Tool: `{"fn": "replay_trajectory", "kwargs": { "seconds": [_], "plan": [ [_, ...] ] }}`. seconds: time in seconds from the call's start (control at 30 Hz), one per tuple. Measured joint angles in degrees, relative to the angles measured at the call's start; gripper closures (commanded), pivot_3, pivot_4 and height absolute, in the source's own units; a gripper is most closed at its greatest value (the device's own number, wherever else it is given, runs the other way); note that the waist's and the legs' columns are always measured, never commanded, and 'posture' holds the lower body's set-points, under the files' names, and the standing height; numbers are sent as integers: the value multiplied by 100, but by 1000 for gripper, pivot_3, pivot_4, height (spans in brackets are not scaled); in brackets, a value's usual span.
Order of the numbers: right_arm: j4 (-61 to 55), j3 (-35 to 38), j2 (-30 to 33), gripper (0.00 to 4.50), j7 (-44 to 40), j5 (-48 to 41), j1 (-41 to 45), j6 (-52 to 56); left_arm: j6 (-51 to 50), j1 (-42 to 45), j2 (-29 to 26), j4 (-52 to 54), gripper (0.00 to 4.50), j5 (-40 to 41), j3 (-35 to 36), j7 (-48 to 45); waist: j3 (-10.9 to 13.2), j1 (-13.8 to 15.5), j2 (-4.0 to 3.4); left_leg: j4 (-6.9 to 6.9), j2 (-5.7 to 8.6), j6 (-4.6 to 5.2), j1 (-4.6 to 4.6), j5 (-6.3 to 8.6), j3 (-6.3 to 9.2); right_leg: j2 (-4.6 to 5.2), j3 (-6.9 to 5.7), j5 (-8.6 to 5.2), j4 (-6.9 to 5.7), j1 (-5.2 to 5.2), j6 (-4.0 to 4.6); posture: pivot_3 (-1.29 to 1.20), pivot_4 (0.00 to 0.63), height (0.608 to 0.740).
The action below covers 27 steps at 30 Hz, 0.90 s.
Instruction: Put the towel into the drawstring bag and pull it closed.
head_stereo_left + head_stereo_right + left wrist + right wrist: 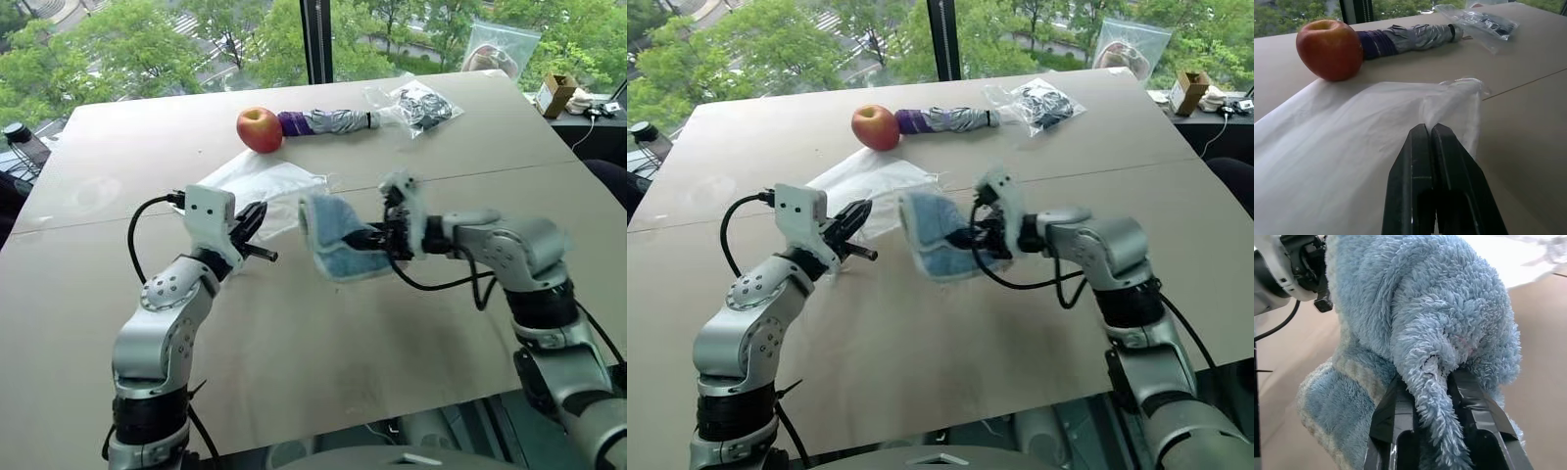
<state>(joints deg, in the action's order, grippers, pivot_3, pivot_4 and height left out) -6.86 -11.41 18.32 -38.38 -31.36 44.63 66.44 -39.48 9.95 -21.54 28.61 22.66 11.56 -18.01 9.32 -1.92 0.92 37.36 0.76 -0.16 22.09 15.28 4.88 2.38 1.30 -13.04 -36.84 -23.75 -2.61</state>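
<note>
Blue towel [338, 240] within right pincer [377, 238]

The drawstring bag [260, 186] lies on the tabletop [294, 333]. Behind it sit an apple [260, 129], then an umbrella [328, 122] and a plastic bag [416, 105] to the right. The towel [338, 240] hangs just right of the drawstring bag, between the two pincers.

You have a tan table [294, 352] carrying the drawstring bag [257, 186] mid-table, with an apple [260, 129], umbrella [328, 122] and plastic bag [416, 104] toward its far edge.
</note>
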Motion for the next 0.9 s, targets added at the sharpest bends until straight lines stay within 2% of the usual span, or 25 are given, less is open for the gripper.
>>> {"fn": "replay_trajectory", "kwargs": {
  "seconds": [0.1,0.27,0.53,0.77,0.83,0.9],
  "plan": [
    [544,-422,-108,4262,101,465,315,-441,-10,-122,0,167,4500,198,-96,-166,0,14,1,0,4,0,-2,0,4,4,-7,0,-1,1,0,0,150,740],
    [1313,-1067,-107,4262,155,1177,296,-838,-11,-223,77,429,4500,457,-111,-183,2,27,-2,-1,5,-19,-1,-11,2,4,-5,0,-2,0,1,0,150,740],
    [1415,-1092,-154,4262,36,1445,309,-982,43,-215,199,450,4500,460,-110,-71,1,21,-2,-1,5,-11,-3,-7,3,2,-6,0,-4,1,0,0,150,740],
    [1024,-1231,-111,4262,-102,1490,204,-888,134,-237,233,449,4500,451,-326,-50,1,19,-2,-1,6,-2,-3,-1,4,2,-6,0,-5,1,0,0,150,740],
    [1008,-1111,-319,4262,16,1453,201,-758,149,-268,244,451,4500,451,-422,-52,1,5,-2,-1,5,-2,-4,-1,3,2,-5,0,-6,1,0,0,150,740],
    [1120,-627,-750,4262,369,1347,210,-604,150,-364,245,484,4500,465,-558,-96,1,-19,-2,-2,4,-3,-7,-1,2,-1,-3,0,-10,0,0,0,150,740]
  ]
}}
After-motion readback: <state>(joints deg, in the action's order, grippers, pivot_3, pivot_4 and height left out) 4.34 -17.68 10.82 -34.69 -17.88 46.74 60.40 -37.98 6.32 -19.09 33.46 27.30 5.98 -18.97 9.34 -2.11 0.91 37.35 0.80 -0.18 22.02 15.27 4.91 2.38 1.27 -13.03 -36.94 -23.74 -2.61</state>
